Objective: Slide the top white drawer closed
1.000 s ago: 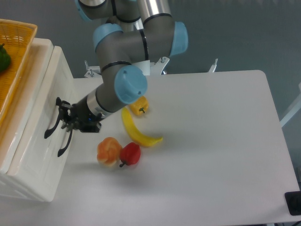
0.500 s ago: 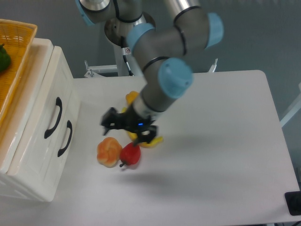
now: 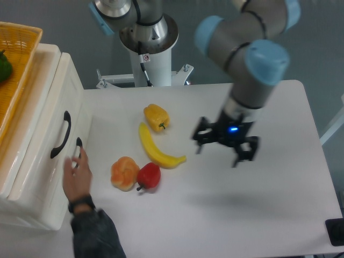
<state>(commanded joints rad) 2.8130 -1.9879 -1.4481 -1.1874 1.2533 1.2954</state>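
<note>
Gripper [image 3: 226, 146] swung right off drawer [image 3: 51, 137]; fingers spread, nothing held.
Hand [image 3: 77, 174] noted at front; re-push should be withheld.

you see the top white drawer [image 3: 51, 126] in glossy white with a black handle [image 3: 61, 134], a yellow banana [image 3: 157, 151], a yellow pepper [image 3: 156, 117], a red pepper [image 3: 149, 176], an orange basket [image 3: 19, 64], and a black gripper [image 3: 226, 144] with a blue light.

No legible text, labels or numbers anywhere.
</note>
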